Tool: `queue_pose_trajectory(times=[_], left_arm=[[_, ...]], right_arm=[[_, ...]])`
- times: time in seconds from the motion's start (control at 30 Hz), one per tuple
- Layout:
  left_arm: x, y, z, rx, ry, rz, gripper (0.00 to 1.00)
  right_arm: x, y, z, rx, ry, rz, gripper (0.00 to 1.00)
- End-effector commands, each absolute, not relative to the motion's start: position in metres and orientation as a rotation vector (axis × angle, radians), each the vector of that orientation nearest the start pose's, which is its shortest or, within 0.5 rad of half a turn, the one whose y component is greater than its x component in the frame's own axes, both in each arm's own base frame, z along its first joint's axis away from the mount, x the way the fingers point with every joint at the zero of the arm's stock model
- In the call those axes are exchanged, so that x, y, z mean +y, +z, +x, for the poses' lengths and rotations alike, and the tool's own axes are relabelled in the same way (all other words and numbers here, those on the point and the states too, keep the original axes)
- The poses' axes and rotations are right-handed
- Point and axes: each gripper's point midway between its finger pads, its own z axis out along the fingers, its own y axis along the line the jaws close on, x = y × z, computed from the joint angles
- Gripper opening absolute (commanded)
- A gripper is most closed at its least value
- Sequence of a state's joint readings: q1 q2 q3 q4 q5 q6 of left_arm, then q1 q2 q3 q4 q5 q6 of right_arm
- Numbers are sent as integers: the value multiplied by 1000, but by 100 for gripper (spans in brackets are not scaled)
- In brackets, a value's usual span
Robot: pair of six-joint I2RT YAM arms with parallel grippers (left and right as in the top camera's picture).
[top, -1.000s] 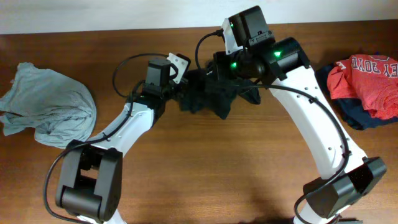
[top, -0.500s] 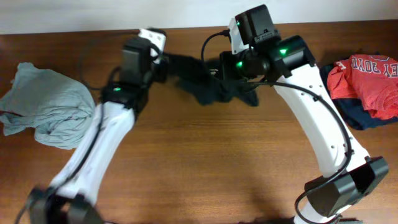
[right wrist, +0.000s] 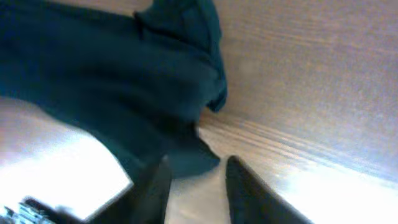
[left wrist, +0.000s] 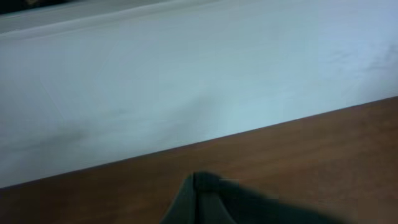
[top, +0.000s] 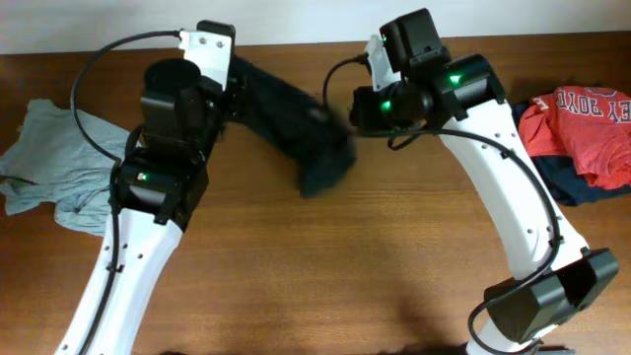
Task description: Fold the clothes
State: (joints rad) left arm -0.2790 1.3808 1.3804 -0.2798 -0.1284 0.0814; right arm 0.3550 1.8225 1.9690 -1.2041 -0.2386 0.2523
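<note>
T-shirt (top: 296,123), black, stretched over far side of table (top: 325,266): left gripper (top: 235,84) pinches one end to spread it; right gripper (right wrist: 199,163) spread apart, empty, beside hem, prob. to take a corner.

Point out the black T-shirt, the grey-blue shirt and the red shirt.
black T-shirt (top: 293,123), overhead view, middle of the fabric.
grey-blue shirt (top: 44,168), overhead view, crumpled middle.
red shirt (top: 582,143), overhead view, below the lettering.

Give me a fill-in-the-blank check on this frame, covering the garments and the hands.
The T-shirt nearest the right hand is ___ in colour. The grey-blue shirt lies on the robot's ___ side. The red shirt rests on a dark ___ garment. The right hand is ___ (open/shut).
Missing: black; left; blue; open.
</note>
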Motion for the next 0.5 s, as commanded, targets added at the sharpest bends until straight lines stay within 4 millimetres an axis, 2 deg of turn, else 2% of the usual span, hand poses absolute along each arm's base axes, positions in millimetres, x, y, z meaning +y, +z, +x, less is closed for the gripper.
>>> queue_pose_trajectory(times=[0.0, 0.1, 0.27, 0.37, 0.47], left_arm=[[-97, 378, 437, 1803, -6, 213, 1], [-97, 381, 438, 1791, -8, 210, 1], [-97, 385, 438, 1776, -10, 207, 1], [-97, 385, 439, 1773, -10, 205, 1], [-93, 389, 440, 1761, 11, 183, 0]], right_arm=[[188, 258, 394, 2673, 533, -241, 49], [186, 254, 388, 2696, 520, -264, 64], [191, 240, 380, 2739, 513, -293, 66], [200, 217, 372, 2783, 510, -328, 66], [214, 184, 361, 2826, 509, -375, 66]])
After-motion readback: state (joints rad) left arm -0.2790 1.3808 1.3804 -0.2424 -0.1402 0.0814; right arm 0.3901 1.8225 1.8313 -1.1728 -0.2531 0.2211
